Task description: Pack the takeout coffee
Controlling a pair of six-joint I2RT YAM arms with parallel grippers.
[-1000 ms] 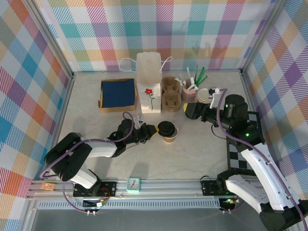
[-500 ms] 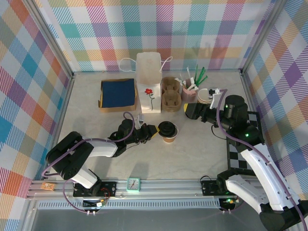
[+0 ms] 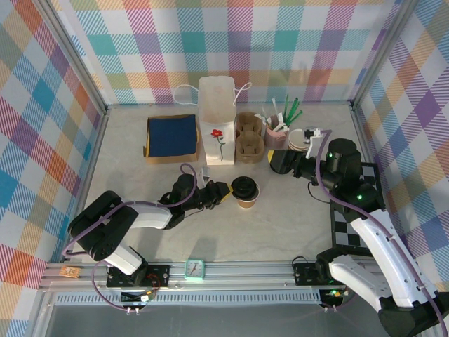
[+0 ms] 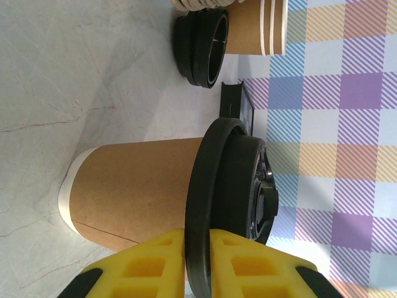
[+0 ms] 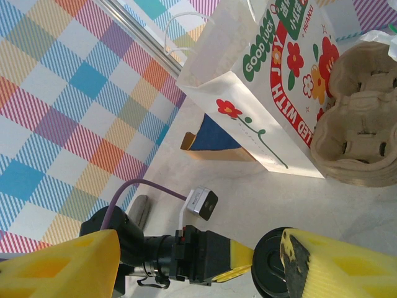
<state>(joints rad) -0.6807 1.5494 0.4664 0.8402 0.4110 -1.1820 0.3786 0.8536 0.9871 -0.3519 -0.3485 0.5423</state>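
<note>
The takeout coffee point(image 3: 245, 191), a kraft-brown cup point(image 4: 136, 186) under a black lid point(image 4: 232, 180), stands mid-table in front of the white paper bag point(image 3: 216, 130). My left gripper point(image 3: 226, 191) reaches it from the left. In the left wrist view its yellow fingers point(image 4: 149, 261) sit tight on either side of the lid's rim, so the left gripper point(image 4: 198, 242) is shut on it. My right gripper point(image 3: 275, 163) hovers right of the cup and behind it, open. In the right wrist view the right gripper point(image 5: 195, 264) holds nothing, and the lid point(image 5: 270, 276) shows below it.
A moulded cup carrier point(image 3: 248, 137) stands right of the bag, then a pink pot of straws point(image 3: 276, 133) and stacked unlidded cups point(image 3: 298, 140). Loose black lids point(image 4: 201, 40) lie near those cups. A blue-lined box point(image 3: 172, 137) sits left of the bag. A checkered board point(image 3: 351, 225) lies at right.
The left gripper has stayed where it was. The cup and the right arm have stayed where they were.
</note>
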